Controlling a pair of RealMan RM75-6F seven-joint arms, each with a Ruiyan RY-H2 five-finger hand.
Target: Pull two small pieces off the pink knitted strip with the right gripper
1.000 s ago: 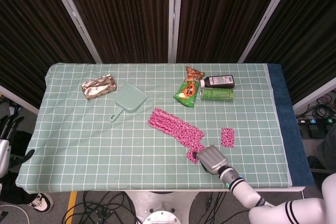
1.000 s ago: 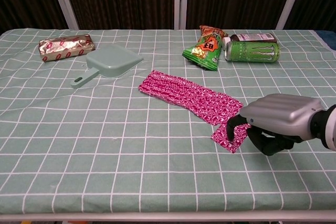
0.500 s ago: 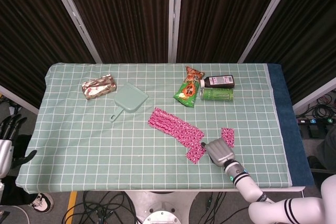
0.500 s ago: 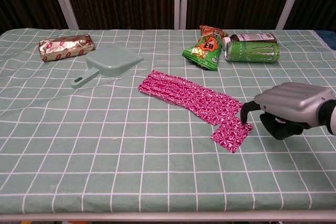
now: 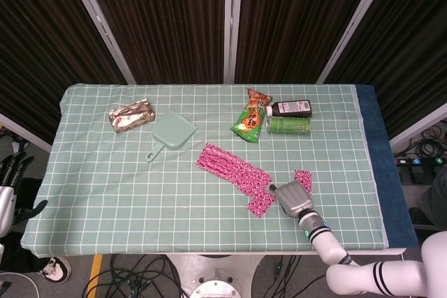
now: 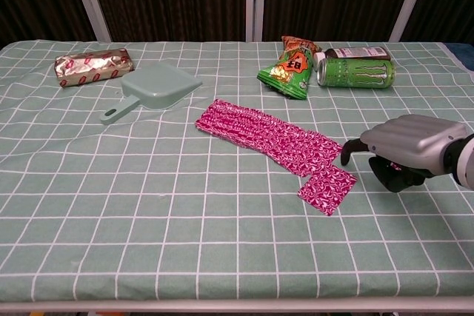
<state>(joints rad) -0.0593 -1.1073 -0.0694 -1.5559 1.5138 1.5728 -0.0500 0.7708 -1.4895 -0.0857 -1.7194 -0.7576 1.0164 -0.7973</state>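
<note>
The pink knitted strip (image 5: 231, 168) (image 6: 261, 136) lies slanted at mid-table. One small pink piece (image 5: 260, 204) (image 6: 326, 189) lies flat just off its near end. A second small piece (image 5: 304, 179) lies to the right, half covered by my right hand in the head view and hidden in the chest view. My right hand (image 5: 294, 197) (image 6: 409, 155) hovers low to the right of the near piece, fingers bent but apart, holding nothing. My left hand (image 5: 10, 176) hangs off the table's left edge, fingers spread and empty.
A green dustpan (image 5: 171, 132) (image 6: 154, 86) and a foil packet (image 5: 130, 114) (image 6: 93, 66) lie at the back left. A snack bag (image 5: 249, 122) (image 6: 289, 68), a green can (image 5: 288, 125) (image 6: 355, 73) and a dark bottle (image 5: 290, 109) sit at the back right.
My right hand has drawn away from the near small piece to the right. That piece still lies flat on the cloth. The left hand has barely shifted.
</note>
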